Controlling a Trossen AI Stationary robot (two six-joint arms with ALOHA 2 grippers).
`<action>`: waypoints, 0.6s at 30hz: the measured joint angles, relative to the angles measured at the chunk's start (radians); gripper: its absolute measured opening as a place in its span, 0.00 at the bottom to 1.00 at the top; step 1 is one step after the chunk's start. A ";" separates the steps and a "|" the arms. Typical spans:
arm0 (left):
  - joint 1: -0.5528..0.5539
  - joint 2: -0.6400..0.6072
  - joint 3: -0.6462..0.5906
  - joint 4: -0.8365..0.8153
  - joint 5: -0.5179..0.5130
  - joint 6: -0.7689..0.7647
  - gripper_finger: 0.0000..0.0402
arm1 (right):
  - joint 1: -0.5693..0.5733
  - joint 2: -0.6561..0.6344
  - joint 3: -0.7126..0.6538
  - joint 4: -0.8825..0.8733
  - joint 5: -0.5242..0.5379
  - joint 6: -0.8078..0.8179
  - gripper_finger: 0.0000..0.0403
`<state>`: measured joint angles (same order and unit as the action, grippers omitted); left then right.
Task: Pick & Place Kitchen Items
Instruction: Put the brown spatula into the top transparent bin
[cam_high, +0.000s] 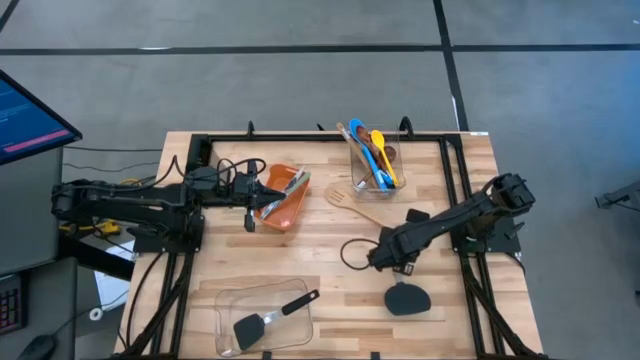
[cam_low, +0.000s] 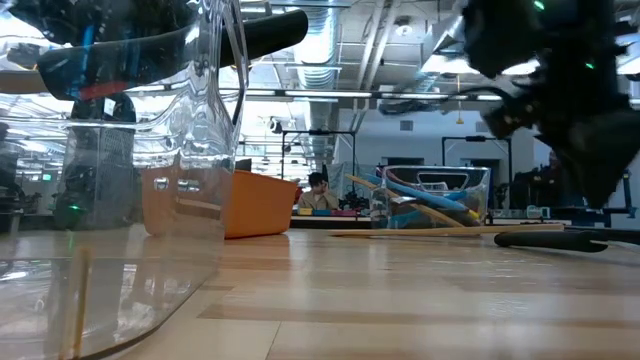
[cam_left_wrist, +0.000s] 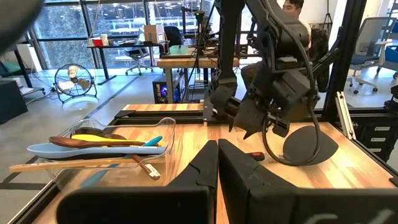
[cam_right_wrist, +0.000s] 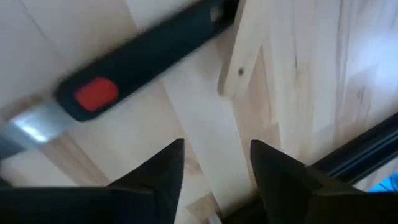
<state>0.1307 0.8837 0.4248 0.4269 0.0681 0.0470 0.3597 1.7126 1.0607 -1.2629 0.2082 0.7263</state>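
My right gripper (cam_high: 386, 262) (cam_right_wrist: 214, 168) is open, pointing down just above the table. Below it lie the handle (cam_right_wrist: 143, 56) of a black spatula (cam_high: 405, 298), dark with a red spot, and the holed handle end (cam_right_wrist: 239, 68) of a slotted wooden turner (cam_high: 352, 204). My left gripper (cam_high: 250, 218) (cam_left_wrist: 217, 168) is shut and empty beside the orange bin (cam_high: 283, 197), which holds slim tools. A second black spatula (cam_high: 268, 318) lies in the near clear container (cam_high: 228, 300). Blue, yellow and wooden spoons (cam_high: 372, 150) stand in the far clear container (cam_high: 397, 160).
A black frame (cam_high: 452, 170) runs around the table's edges. A dark cable loop (cam_high: 352, 252) lies next to my right gripper. A monitor (cam_high: 25, 115) stands beyond the table's left edge. Bare wood shows in the table's middle (cam_high: 320, 250).
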 joint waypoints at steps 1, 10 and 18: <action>0.000 0.000 0.000 0.000 0.000 0.000 0.00 | 0.007 0.000 -0.019 0.007 0.000 0.017 0.42; 0.000 0.000 0.000 0.000 0.000 0.000 0.00 | 0.036 -0.229 -0.188 0.232 -0.002 0.130 0.20; 0.000 0.000 0.000 0.000 0.000 0.000 0.00 | 0.058 -0.644 -0.305 0.234 0.142 0.147 0.10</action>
<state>0.1304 0.8837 0.4248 0.4269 0.0681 0.0469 0.4172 1.0687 0.7555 -1.0288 0.3500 0.8735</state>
